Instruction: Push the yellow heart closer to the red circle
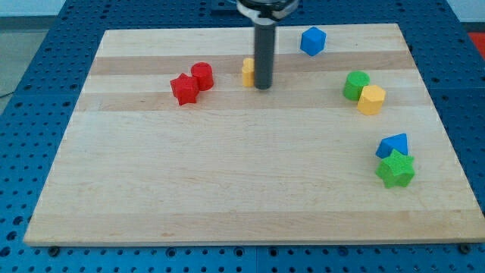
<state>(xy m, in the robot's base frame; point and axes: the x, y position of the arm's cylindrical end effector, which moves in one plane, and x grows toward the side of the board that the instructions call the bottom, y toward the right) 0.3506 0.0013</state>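
Note:
The yellow heart (248, 71) lies near the view's top centre, partly hidden behind my rod. My tip (262, 86) rests on the board touching or just beside the heart's right side. The red circle (202, 75) stands to the heart's left, with a gap of bare wood between them. A red star (184, 89) touches the red circle at its lower left.
A blue hexagon (312, 41) sits near the top edge, right of my rod. A green circle (355, 85) and a yellow hexagon (371, 99) touch at the right. A blue triangle (393, 145) and a green star (395, 169) sit at the lower right.

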